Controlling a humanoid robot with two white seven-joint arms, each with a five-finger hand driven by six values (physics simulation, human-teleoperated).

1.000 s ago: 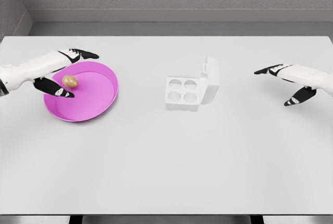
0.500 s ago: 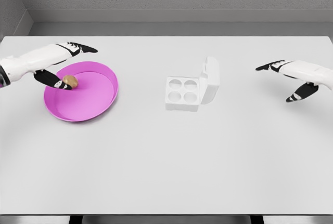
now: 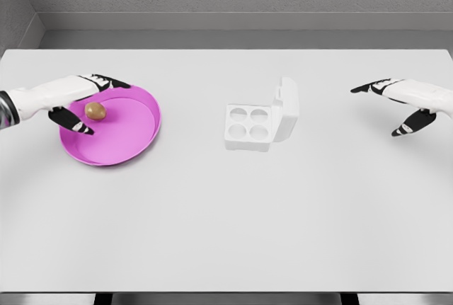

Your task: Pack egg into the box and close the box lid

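Note:
A tan egg [image 3: 95, 111] lies in the left part of a pink plate [image 3: 127, 135] on the table's left side. My left hand [image 3: 100, 105] reaches over the plate's left rim. Its fingers [image 3: 112, 81] pass behind the egg and its thumb [image 3: 76, 124] lies in front, spread, with small gaps to the egg. A white egg box [image 3: 249, 127] with four empty cups stands at the centre, its lid [image 3: 287, 109] tilted up on the right side. My right hand [image 3: 388, 108] hovers open at the far right, well away from the box.
The white table [image 3: 226, 213] has a grey wall behind it, and its front edge runs along the bottom of the view. Nothing else stands on it besides the plate and the box.
The left hand has drawn back slightly to the left and its thumb has come off the egg, which stays in the plate. The right hand has drifted a little to the right.

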